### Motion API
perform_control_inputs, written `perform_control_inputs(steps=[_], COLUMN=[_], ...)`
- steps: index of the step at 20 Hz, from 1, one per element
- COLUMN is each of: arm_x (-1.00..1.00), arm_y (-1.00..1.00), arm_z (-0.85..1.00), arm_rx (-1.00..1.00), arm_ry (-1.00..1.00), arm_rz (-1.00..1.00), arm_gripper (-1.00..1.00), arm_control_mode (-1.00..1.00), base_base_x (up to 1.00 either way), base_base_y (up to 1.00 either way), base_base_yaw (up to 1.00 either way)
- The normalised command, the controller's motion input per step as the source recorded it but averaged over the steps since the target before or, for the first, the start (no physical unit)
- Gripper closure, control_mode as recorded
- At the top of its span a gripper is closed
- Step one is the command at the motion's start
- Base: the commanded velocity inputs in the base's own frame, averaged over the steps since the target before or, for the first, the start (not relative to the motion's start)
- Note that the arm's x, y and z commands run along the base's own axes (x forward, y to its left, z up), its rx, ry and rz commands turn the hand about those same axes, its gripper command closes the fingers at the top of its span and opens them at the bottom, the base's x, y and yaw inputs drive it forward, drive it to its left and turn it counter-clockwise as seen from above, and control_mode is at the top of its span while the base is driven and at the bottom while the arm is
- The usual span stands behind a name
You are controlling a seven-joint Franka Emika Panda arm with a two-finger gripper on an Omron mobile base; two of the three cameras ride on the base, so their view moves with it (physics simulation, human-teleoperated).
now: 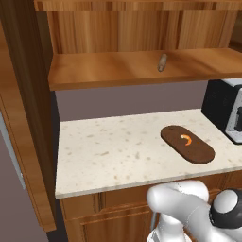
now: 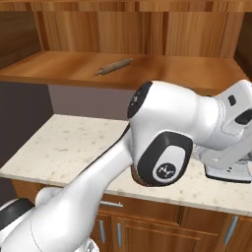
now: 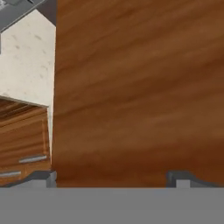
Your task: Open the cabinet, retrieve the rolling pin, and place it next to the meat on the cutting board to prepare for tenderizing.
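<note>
Already the cabinet stands open, its door swung out left of the shelf. On that shelf lies the rolling pin, right of middle, its near end close to the front edge, long axis slanting from front to back. Bare wood lies all round it. Below the shelf, the board sits on the counter with the meat on its middle. The gripper is spread wide, holding nothing, facing a wood panel close up. Judging by that, the pin lies up and away from the hand, so a lift towards the shelf comes next.
</note>
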Motion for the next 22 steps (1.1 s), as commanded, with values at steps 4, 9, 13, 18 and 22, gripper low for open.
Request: perform_control_inputs(steps=[4,9,13,18,22], arm_x=[0.27,0.32,0.29,0.23,0.19], arm_y=[0.85,0.99,1.00,1.00,1.00], arm_z=[-0.01,0.00,0.00,0.00,0.01], arm_rx=[-0.07,-0.07,-0.06,-0.02,0.00], arm_ry=[0.02,0.00,-0.01,-0.04,-0.04], arm_rz=[0.00,-0.01,-0.01,0.00,0.00], arm_gripper=[-1.00,-1.00,-1.00,-1.00,-1.00], arm_control_mode=[-1.00,-1.00,-1.00,-1.00,-1.00], base_base_x=[0.00,0.00,0.00,0.00,0.00], base_base_y=[0.00,0.00,0.00,0.00,0.00], base_base_yaw=[0.00,0.00,0.00,0.00,0.00])
